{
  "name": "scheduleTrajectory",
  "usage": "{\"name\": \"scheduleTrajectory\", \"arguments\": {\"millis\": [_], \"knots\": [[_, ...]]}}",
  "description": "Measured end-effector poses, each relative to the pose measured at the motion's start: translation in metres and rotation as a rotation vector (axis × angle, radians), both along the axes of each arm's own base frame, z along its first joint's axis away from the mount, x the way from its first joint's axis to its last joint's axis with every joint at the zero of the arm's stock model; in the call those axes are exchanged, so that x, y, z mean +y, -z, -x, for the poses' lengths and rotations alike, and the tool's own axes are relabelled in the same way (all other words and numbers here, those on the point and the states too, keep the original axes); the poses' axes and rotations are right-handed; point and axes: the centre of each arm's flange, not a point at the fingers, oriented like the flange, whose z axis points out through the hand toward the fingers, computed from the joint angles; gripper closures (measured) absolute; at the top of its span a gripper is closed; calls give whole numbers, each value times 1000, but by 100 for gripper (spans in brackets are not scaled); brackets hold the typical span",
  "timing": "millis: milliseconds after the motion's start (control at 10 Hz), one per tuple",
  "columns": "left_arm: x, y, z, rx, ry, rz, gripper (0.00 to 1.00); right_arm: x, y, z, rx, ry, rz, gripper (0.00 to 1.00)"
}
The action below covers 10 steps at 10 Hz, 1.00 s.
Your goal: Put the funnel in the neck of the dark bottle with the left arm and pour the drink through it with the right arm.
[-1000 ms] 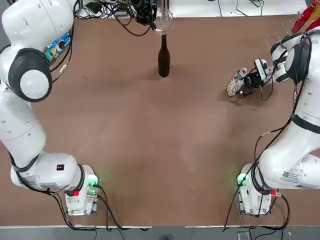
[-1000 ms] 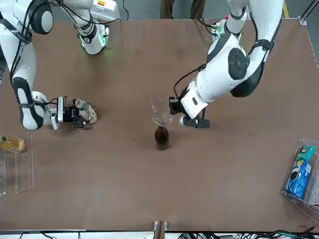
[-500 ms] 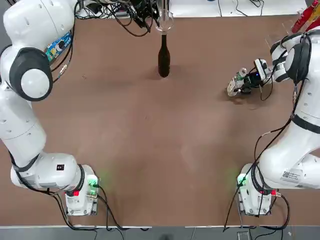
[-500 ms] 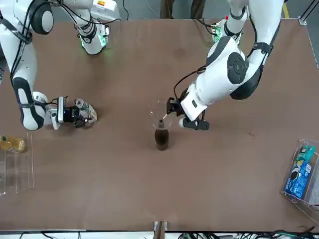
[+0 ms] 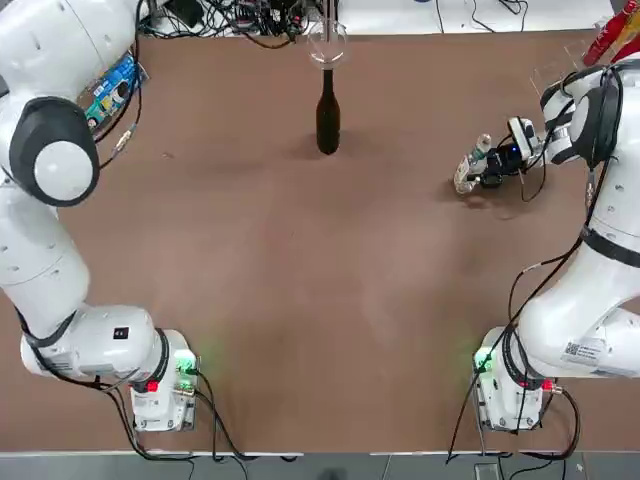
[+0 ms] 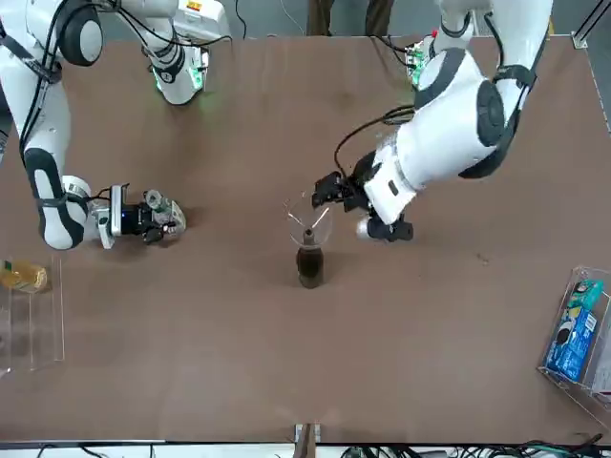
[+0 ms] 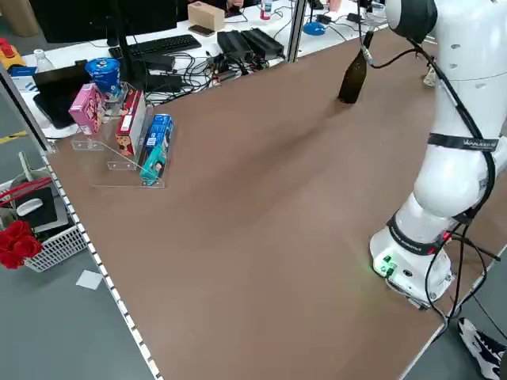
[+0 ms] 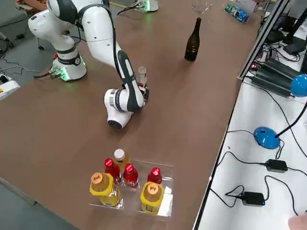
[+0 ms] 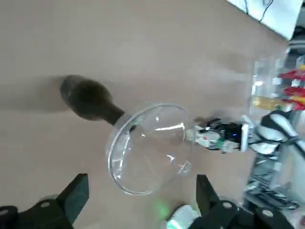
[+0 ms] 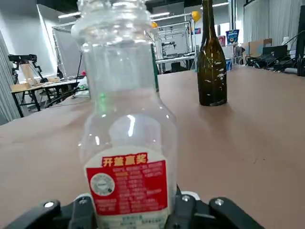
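A: Two end effectors to log. The left end effector [image 9: 138,202] stands with its fingers [image 9: 76,193] spread wide, one to each side of the funnel [image 9: 147,148] and touching neither side of it. The funnel sits just ahead of them, stem down in the neck of the dark bottle [image 5: 327,112], rim tilted a little.

B: And the right?

A: The right end effector [image 10: 131,214] is closed around the base of the drink [image 10: 126,143], which stands upright on the tabletop [image 5: 330,300]. The dark bottle is well apart from it, ahead and to the right in the wrist view.

B: Risks from here?

A: My judgement: the funnel is thin, clear, smooth plastic with a wide round rim and a short stem, so it sits top-heavy and loose in a narrow glass neck. A brush from a retreating finger could tip it out. The dark bottle is tall and slim on a small base, and a sideways knock could topple it. The drink is soft clear plastic with a paper label. Gripped low, it may flex or swing when tilted, so the stream could miss the rim.
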Motion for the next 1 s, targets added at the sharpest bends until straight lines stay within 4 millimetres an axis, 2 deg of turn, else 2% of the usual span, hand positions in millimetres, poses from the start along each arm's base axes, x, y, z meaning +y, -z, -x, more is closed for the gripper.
{"name": "scheduleTrajectory", "arguments": {"millis": [200,400,600,800,1000], "knots": [[35,9,-23,-51,18,4,3,1,-7,-4,39,4,5,57],[64,17,-38,-208,189,-2,6,5,-32,-16,85,12,24,57],[96,41,-43,-300,423,-9,1,7,-79,-35,135,33,55,57],[126,51,-46,-341,536,22,6,8,-137,-52,175,72,101,57],[133,58,-39,-377,608,87,7,12,-192,-63,226,129,155,57]]}}
